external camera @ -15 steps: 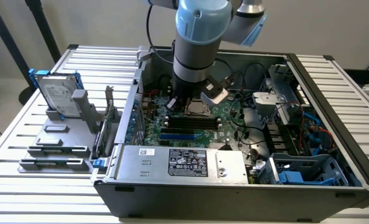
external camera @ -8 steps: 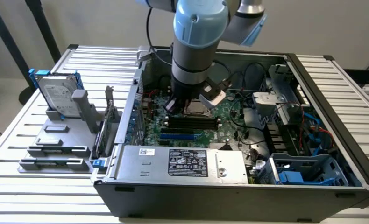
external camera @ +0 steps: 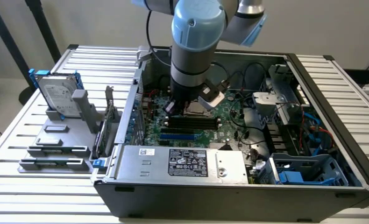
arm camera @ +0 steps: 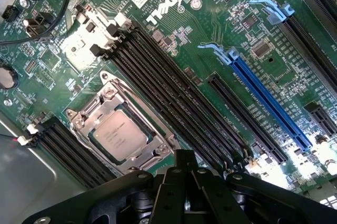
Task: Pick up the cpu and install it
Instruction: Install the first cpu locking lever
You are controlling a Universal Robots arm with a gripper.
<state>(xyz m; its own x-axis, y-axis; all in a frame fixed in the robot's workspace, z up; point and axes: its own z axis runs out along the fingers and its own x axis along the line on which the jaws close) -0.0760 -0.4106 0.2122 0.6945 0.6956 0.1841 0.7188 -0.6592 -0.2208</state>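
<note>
The gripper (arm camera: 184, 182) is closed; just its black linkage shows at the wrist view's edge, holding nothing I can see. Just beyond it the cpu (arm camera: 119, 137) sits flat in its socket's metal frame (arm camera: 118, 129) on the green motherboard (arm camera: 210, 39), top marking too small to read. Black RAM slots (arm camera: 174, 97) run alongside, then a blue PCIe slot (arm camera: 268, 100). Board reads "DELL" in white. Exterior view: arm (external camera: 195, 51) reaches down into the open PC case (external camera: 309, 93); PSU sticker (external camera: 189, 163) illegible; hard drive (external camera: 59, 95) stands outside the case, toward the exterior view's left.
</note>
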